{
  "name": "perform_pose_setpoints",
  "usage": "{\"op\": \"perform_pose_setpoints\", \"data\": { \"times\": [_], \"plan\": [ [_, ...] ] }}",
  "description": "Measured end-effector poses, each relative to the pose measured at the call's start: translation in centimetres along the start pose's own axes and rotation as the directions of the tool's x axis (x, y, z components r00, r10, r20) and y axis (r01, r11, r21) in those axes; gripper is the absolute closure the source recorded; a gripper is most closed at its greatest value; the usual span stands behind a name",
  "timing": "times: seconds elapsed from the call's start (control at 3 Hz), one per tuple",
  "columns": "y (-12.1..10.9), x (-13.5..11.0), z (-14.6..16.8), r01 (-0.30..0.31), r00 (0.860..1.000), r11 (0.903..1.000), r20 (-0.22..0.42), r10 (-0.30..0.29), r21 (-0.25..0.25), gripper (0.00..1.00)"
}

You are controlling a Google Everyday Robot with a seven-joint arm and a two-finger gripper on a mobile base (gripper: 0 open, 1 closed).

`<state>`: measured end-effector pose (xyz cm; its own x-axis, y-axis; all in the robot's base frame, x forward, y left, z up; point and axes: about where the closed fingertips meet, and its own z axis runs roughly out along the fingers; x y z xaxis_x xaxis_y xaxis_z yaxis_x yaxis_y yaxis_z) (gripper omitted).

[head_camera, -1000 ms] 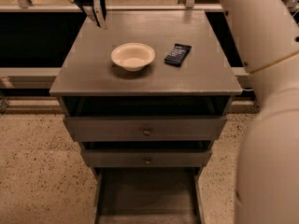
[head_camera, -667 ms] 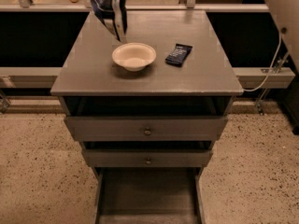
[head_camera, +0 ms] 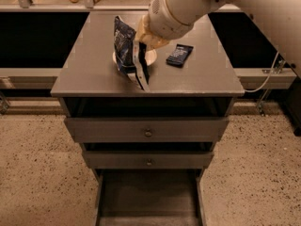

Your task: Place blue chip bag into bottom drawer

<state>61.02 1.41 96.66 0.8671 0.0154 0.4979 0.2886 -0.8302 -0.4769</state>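
The blue chip bag (head_camera: 124,44) hangs in the air over the cabinet top, in front of the white bowl (head_camera: 152,56). Its lower white edge reaches toward the top's front edge. My gripper (head_camera: 139,56) is at the end of the white arm that comes in from the upper right, and it is shut on the bag's right side. The bag hides only a small part of the gripper. The bottom drawer (head_camera: 148,197) is pulled open at the foot of the cabinet, with a bare grey floor, well below and in front of the bag.
A small flat dark packet (head_camera: 179,54) lies on the grey cabinet top (head_camera: 89,69) to the right of the bowl. Two upper drawers with round knobs (head_camera: 148,132) (head_camera: 149,162) stick out slightly. Speckled floor lies on both sides. A cable hangs at the right.
The arm has swung in from the upper right. The bag has moved from the back left of the cabinet top forward and down, to over the bowl.
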Motion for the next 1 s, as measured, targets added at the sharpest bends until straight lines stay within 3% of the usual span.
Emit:
{"op": "perform_pose_setpoints", "data": {
  "times": [0.33, 0.67, 1.0],
  "plan": [
    [1.9, 0.2, 1.3, 0.039, 0.999, 0.9989, -0.017, -0.039, -0.026, 1.00],
    [1.9, -1.7, 1.7, 0.147, 0.989, 0.9891, -0.032, -0.147, -0.018, 1.00],
    [1.2, -7.6, 1.2, 0.330, 0.944, 0.9435, 0.002, -0.330, 0.033, 1.00]
  ]
}}
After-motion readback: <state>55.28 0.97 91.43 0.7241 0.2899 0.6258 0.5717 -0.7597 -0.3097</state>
